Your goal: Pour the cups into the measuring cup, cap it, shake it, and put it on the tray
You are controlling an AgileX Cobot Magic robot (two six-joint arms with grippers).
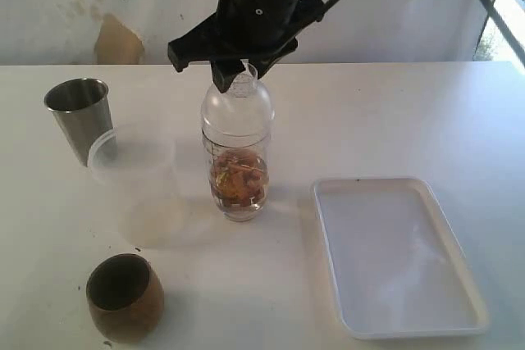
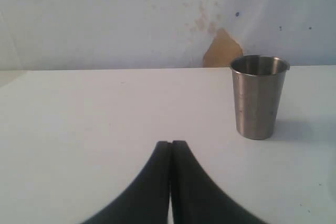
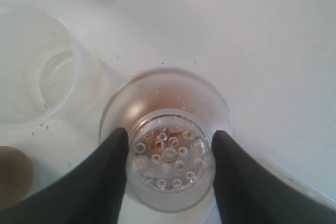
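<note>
Right fingers (image 3: 107,177) pinch the spout of the cap (image 1: 238,112), seated on the measuring cup (image 1: 238,190) on the bench (image 1: 377,120); the tray (image 1: 394,260) lies at its four o'clock. Left fingers (image 2: 152,182) are pressed together, holding nothing.

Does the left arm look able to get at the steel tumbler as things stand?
Probably yes. The steel tumbler stands upright ahead of the left gripper, with only table between them. The gripper is shut and would need opening first.
</note>
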